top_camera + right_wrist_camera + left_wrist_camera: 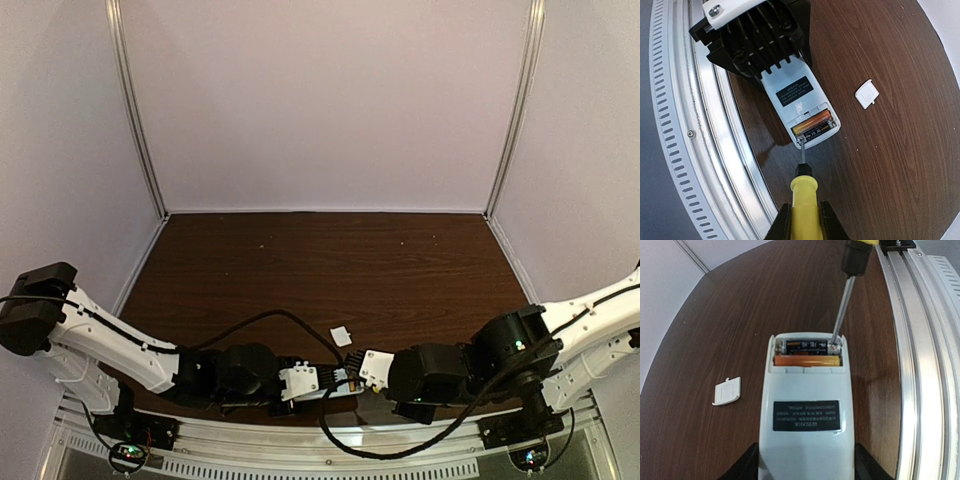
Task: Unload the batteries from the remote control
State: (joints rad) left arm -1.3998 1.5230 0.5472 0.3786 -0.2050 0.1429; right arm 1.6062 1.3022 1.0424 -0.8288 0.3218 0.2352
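The left gripper (806, 466) clamps the remote control (805, 405) by its sides, back upward, near the rail (920, 365). Its compartment is uncovered, with the dark battery (807, 346) and orange battery (807, 360) lying side by side inside. The right gripper (804, 220) is closed on the screwdriver (804, 192), whose tip sits at the dark cell's end. Prying here could likely skid the tip off the rounded end, bend a contact, or flick the cell toward the rail (the remote is gripped only at its far end, so it may twist).
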